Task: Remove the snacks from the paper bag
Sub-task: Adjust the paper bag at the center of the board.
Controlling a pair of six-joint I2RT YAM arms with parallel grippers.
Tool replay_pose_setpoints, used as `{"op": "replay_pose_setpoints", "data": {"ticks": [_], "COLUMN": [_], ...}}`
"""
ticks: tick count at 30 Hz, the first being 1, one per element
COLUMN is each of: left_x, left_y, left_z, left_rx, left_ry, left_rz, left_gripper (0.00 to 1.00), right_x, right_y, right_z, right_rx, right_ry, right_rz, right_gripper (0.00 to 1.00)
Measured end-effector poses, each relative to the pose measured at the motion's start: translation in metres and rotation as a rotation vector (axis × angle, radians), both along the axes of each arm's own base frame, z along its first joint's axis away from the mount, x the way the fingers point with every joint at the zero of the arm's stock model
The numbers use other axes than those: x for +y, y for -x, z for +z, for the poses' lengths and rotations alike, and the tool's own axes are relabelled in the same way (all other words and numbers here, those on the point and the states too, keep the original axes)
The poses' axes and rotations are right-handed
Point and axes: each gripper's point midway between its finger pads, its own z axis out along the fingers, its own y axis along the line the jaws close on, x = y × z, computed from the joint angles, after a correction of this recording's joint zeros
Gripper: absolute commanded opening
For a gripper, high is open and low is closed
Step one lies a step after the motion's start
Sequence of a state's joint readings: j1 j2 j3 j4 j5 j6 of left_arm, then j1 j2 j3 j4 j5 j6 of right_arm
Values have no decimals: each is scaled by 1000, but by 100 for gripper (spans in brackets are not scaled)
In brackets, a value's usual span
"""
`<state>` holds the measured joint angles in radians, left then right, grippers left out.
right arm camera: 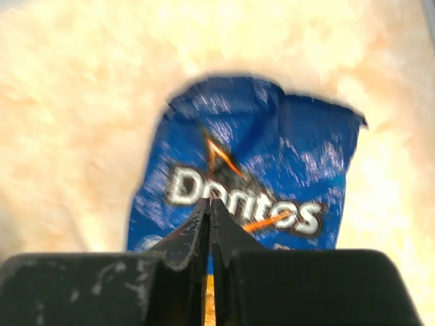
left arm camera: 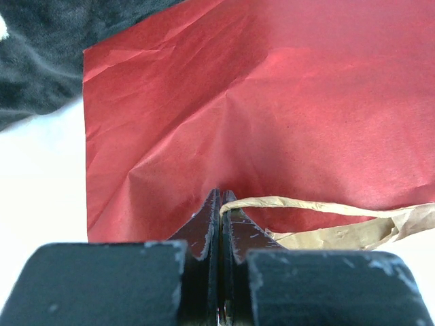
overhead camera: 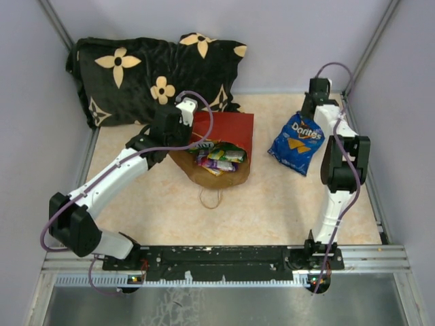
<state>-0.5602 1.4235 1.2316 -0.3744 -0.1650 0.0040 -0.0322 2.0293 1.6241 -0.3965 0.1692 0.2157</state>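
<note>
Doritos bag [overhead camera: 298, 142] out, lying right of the paper bag [overhead camera: 228, 125]!
Left gripper [left arm camera: 221, 197] clamps the cord handle [left arm camera: 306, 204]; right gripper [right arm camera: 209, 204] hovers clenched, empty, over the Doritos bag.

Two arms noted. Left arm [overhead camera: 112, 175] and right arm [overhead camera: 331, 210] had white tubular links set between bulky black joint housings. A thin purple cable [overhead camera: 46, 227] looped along each. Both bases sat on a black metal rail [overhead camera: 224, 257] flecked with white. Left gripper [left arm camera: 221, 195] and right gripper [right arm camera: 209, 204] had black tapered wedge fingers on blocky black bodies, paint chipped pale at the edges.
</note>
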Motion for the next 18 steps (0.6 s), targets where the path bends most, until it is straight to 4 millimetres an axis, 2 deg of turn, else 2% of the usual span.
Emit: {"op": "replay_pose_setpoints", "data": {"ticks": [4, 6, 7, 9, 15, 18], "left_x": [0, 0, 0, 0, -1, -3], "left_y": [0, 0, 0, -1, -8, -13], "left_z": [-1, -1, -1, -2, -8, -10], "left_rx": [1, 1, 1, 4, 16, 20], "left_ry": [-1, -1, -1, -3, -15, -21], "left_rz": [1, 1, 1, 1, 5, 5], "left_gripper": [0, 0, 0, 0, 0, 0], "right_x": [5, 7, 8, 8, 9, 8], "right_y": [-35, -52, -58, -65, -63, -68], "right_z": [49, 64, 65, 56, -25, -53], "right_rx": [-111, -147, -149, -131, 59, 116], "right_ry": [-3, -2, -2, -4, -12, -17], "right_rz": [0, 4, 6, 7, 9, 10], "right_gripper": [0, 0, 0, 0, 0, 0]}}
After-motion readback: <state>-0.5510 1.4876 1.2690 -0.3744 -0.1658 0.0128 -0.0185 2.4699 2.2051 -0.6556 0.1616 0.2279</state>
